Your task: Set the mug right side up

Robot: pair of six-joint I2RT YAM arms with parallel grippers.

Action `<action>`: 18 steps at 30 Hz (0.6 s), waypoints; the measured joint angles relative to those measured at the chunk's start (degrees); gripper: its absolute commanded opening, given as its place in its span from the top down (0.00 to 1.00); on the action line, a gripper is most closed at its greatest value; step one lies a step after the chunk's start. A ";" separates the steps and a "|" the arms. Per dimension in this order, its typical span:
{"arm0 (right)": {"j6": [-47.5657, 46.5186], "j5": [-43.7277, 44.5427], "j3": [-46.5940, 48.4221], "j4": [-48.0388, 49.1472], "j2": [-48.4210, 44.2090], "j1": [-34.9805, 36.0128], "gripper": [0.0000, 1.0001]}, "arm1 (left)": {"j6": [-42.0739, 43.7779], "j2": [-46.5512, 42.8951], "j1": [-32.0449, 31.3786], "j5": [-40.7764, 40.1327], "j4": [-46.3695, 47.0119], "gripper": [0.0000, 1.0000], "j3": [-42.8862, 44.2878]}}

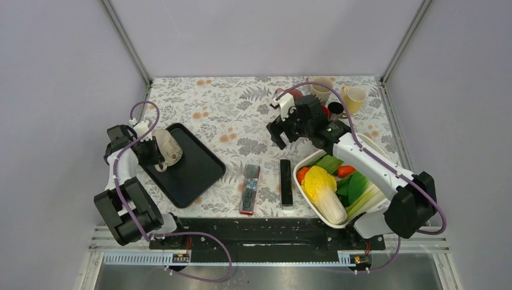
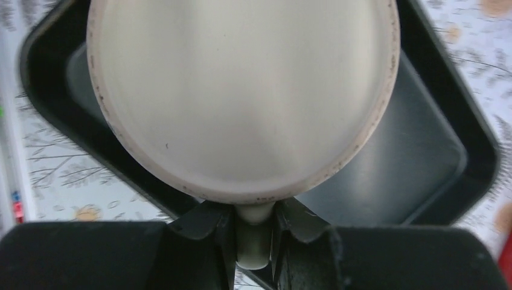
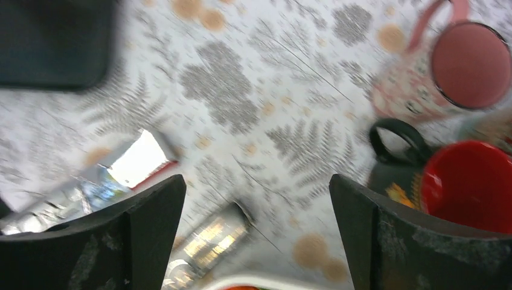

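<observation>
From above, the left gripper point(image 1: 155, 152) is clamped on a cream ceramic mug point(image 1: 169, 148), which is tipped on its side over the flat black rectangular tray point(image 1: 194, 172) at the left of the table. The right gripper point(image 1: 281, 130) hangs over the floral tablecloth point(image 1: 229, 115) with its jaws spread.

The left wrist camera shows the fingers point(image 2: 208, 232) pinching the mug's handle point(image 2: 253, 238), with the mug's round end filling the view.

The right wrist camera shows its fingers point(image 3: 151, 223) wide apart with nothing between them, and a pink mug point(image 3: 468, 63) and a red mug point(image 3: 468, 187) at the right.
</observation>
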 measured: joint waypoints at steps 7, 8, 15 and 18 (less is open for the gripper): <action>19.63 -8.09 -8.85 25.75 3.21 6.82 0.04 | -1.44 -0.44 -4.15 7.78 -8.81 1.00 2.60; 21.70 -8.74 -8.85 28.65 4.81 7.89 0.05 | -1.68 -0.33 -4.90 8.57 -9.94 1.00 3.17; 39.41 -11.58 -8.66 45.92 16.37 13.75 0.07 | -6.82 -0.28 -9.01 15.69 -12.92 1.00 8.79; 45.64 -11.93 -8.66 51.23 18.93 13.86 0.07 | -10.10 -0.39 -9.77 18.93 -12.94 1.00 10.25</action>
